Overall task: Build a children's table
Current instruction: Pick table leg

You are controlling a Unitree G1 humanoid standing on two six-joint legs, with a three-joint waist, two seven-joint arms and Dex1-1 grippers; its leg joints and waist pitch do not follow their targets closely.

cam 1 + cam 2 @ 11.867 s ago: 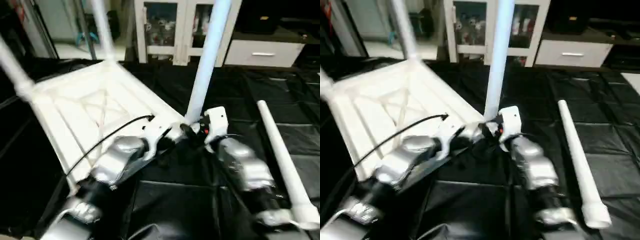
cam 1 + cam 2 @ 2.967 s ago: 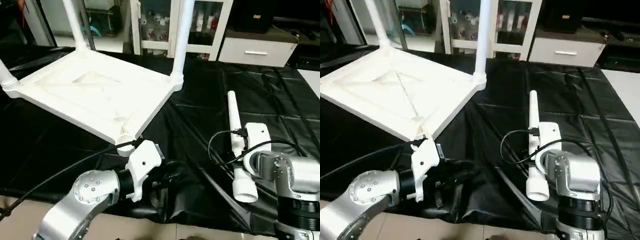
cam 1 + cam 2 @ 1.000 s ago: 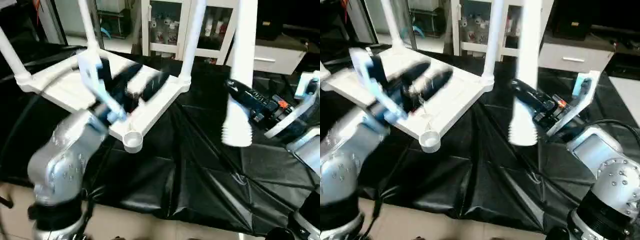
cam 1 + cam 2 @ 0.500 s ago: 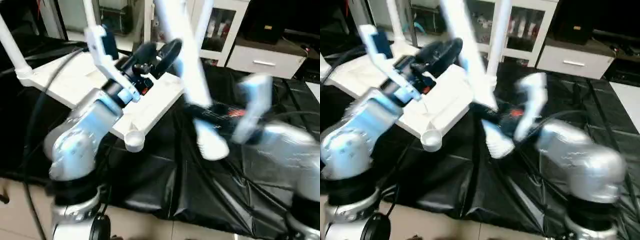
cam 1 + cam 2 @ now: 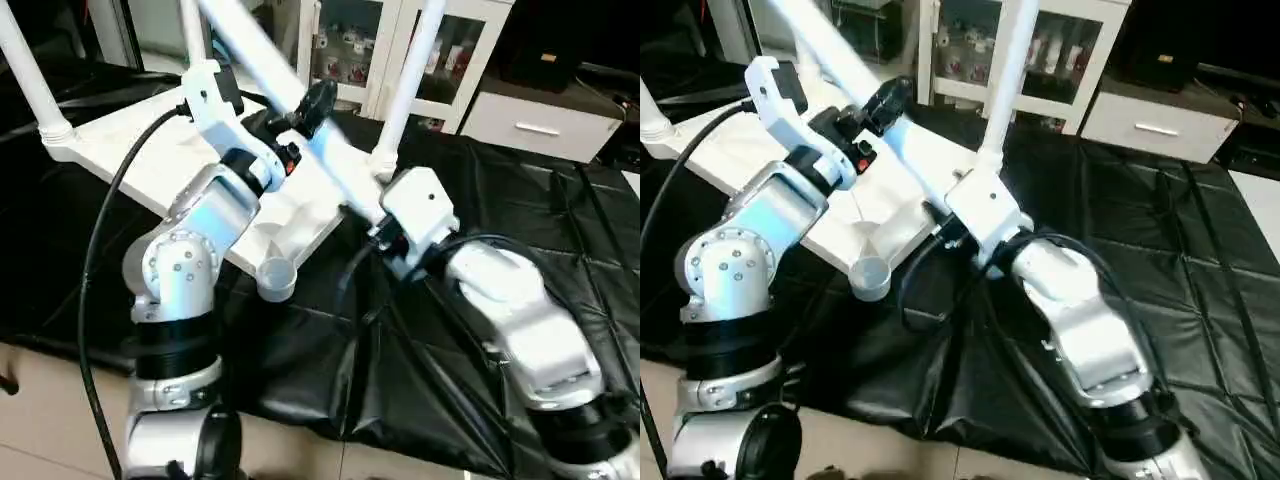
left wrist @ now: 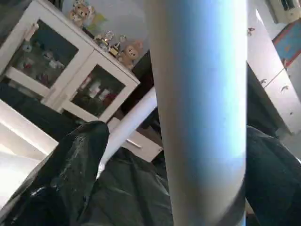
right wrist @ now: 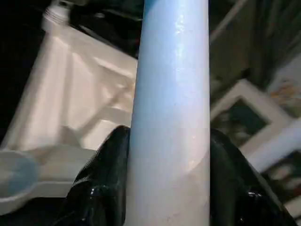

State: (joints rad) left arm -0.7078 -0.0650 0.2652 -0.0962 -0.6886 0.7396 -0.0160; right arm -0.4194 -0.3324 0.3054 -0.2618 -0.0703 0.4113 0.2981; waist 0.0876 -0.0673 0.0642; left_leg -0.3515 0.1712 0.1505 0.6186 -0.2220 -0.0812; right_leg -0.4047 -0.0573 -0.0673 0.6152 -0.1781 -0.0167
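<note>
The children's table top (image 5: 150,150) lies upside down on the black cloth, with three legs (image 5: 410,85) standing in corner sockets. Its near corner socket (image 5: 275,278) is empty. My right gripper (image 5: 380,228) is shut on the thick end of a fourth leg (image 5: 250,48), which slants up and to the left over the top. Both black fingers (image 7: 101,188) press against this leg (image 7: 171,94). Higher along it my left gripper (image 5: 312,110) stands open, its fingers (image 6: 75,165) wide on either side of the leg (image 6: 202,117).
A black cloth (image 5: 560,220) covers the work surface, and its front edge drops to a beige floor (image 5: 40,400). A white glass-door cabinet (image 5: 350,40) and a white drawer unit (image 5: 540,115) stand behind. A black cable (image 5: 100,230) loops from my left arm.
My right gripper has swung the leg from upright on the right to a slant over the table top. My left gripper has risen and now straddles that leg.
</note>
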